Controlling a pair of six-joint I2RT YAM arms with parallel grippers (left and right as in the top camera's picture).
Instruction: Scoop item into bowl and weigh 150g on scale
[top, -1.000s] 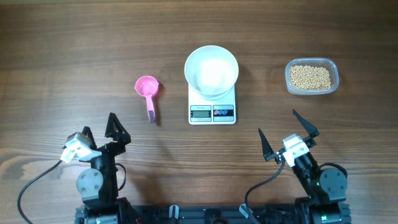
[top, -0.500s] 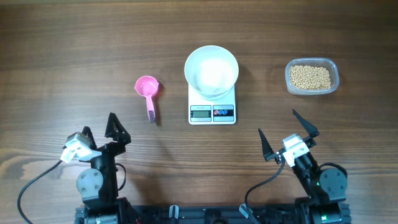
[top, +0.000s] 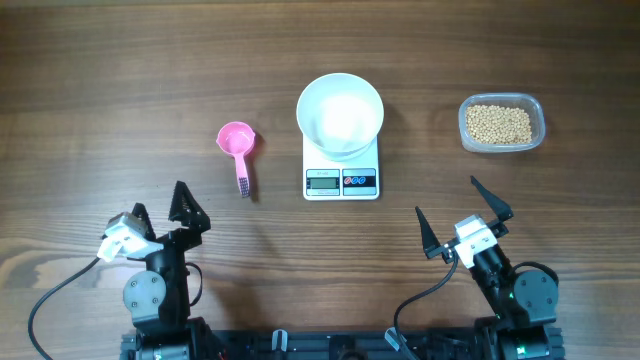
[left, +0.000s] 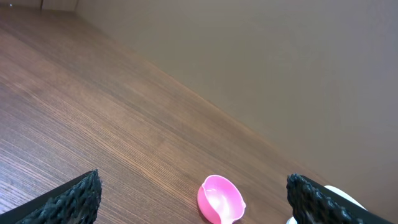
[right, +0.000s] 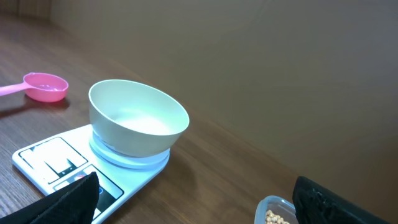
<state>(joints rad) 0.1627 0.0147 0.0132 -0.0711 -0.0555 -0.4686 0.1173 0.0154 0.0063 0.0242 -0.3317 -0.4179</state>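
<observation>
From overhead, your landmark is the white square scale (top: 341, 183), with the smooth white bowl (top: 340, 113) sitting empty on its platform. Left of the scale lies a pink plastic scoop (top: 238, 140), cup end far and ribbed handle running back toward you. It is ahead of the left fingers (top: 186, 205), which are spread wide and hold nothing. Right of the scale, a clear rounded tub (top: 536, 108) holds the small tan beans (top: 499, 123), ahead of the right fingers (top: 492, 200), also spread wide and empty. In the left wrist view the scoop's glossy cup (left: 219, 198) sits between the rough black fingertips, on the wood-grain surface (left: 112, 124). In the right wrist view the scale lies ahead-left and the tub's corner low right.
</observation>
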